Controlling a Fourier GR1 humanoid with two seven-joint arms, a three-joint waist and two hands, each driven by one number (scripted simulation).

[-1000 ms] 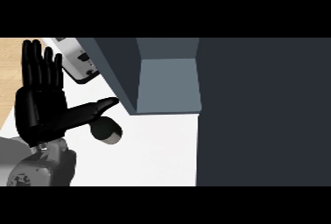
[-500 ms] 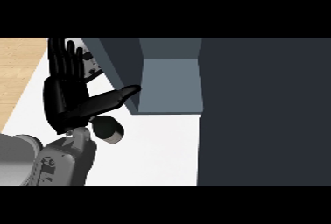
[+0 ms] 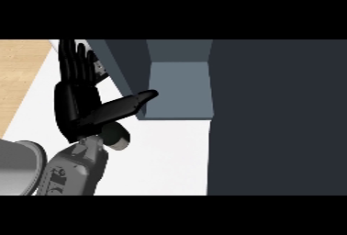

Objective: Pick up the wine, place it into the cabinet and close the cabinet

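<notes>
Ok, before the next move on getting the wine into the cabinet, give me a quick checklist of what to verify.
1. Left hand free to grasp: ok. Its fingers are straight and its thumb points toward the cabinet.
2. Wine in hand: not ok. The left hand holds nothing.
3. Wine located: ok. The round dark and pale thing just under the thumb is it.
4. Cabinet open: ok. Its grey-blue inside shows, with nothing visible in it.
5. Door position: cannot tell. The dark panel at the right may be the door.
6. Right hand: cannot tell, as it is out of view.
</notes>
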